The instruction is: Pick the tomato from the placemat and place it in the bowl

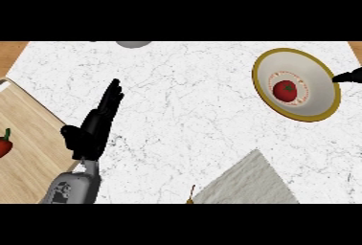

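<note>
You are looking at a left robot hand (90,131) showing matte black with slender fingers, joining a rounded grey forearm (73,187) bearing small dark markings; a black right robot hand (349,75) is peeking in.

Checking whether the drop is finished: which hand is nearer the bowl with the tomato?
Right. The right hand shows at the view's right edge, just beside the bowl holding the tomato. The left hand rests far across the counter.

White marble counter (184,95), wooden board (25,143) at left

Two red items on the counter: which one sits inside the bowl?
The round tomato in the gold-rimmed bowl, upper right; the other red item lies on the wooden board.
</note>
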Robot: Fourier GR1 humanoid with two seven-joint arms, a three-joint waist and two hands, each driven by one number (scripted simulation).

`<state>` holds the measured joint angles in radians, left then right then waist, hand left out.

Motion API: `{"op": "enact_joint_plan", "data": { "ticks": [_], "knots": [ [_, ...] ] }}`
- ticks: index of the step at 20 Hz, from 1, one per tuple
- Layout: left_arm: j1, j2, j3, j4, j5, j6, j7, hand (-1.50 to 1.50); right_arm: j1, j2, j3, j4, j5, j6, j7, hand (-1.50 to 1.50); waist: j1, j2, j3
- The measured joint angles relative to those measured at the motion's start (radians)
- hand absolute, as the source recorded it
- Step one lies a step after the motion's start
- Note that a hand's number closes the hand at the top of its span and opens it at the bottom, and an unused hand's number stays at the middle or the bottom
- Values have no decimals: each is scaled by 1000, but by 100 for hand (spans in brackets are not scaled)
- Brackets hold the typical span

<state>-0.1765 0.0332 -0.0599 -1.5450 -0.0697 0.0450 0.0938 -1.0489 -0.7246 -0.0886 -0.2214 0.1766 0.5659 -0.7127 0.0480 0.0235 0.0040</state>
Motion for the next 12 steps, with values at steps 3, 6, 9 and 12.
{"op": "enact_joint_plan", "data": {
  "ticks": [3, 6, 9, 12],
  "knots": [
    [-2, 4, 4, 5, 5, -6, -5, 0, 12, -26, -7, -2, -20, 43, 27, -150, 3, 3, 1],
    [-5, 3, 0, 2, -1, -4, -6, 0, 22, -39, -13, -11, -42, 79, 55, -150, 5, 4, 2],
    [-2, -1, -1, 7, -3, -1, -16, 0, 43, -49, -11, -34, -58, 101, 67, -150, 6, 6, 3],
    [-7, 0, 4, 11, 1, -3, -15, 0, 72, -64, -3, -62, -68, 116, 73, -150, 3, 7, 4]
  ]
}}
